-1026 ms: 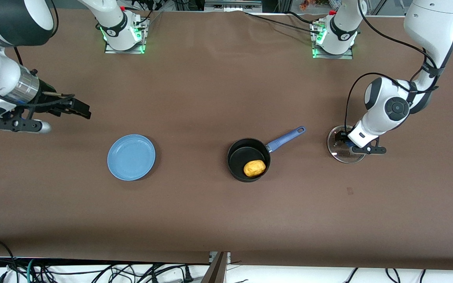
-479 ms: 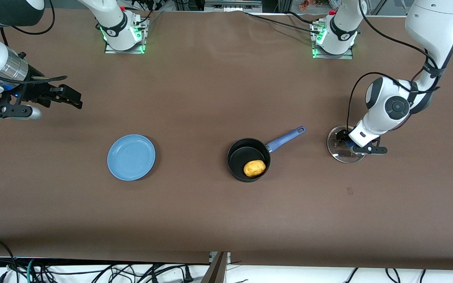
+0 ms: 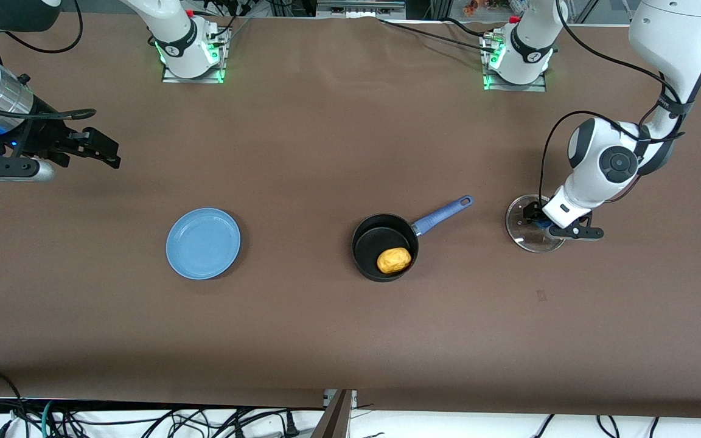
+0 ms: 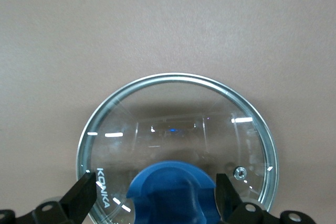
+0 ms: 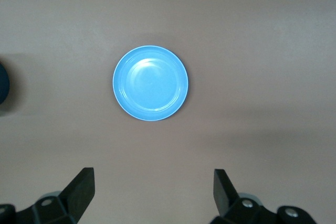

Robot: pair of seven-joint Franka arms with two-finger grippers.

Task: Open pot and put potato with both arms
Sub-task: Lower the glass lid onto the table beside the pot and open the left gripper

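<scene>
Pot (image 3: 385, 246): open on the table, potato (image 3: 394, 260) already inside, well apart from both pincers.
Lid (image 4: 177, 148): flat on the table toward the left arm's end, directly under the left gripper (image 4: 155, 195).
Left gripper: released, fingers spread either side of the blue knob (image 4: 173, 192), not clamping it.
Right gripper (image 5: 152, 192): released, empty, waiting high over bare table with the blue plate (image 5: 150, 83) ahead of it.
Step in hand: judged a retreat; the left arm should lift straight up so its fingers clear the knob without dragging the lid.
</scene>
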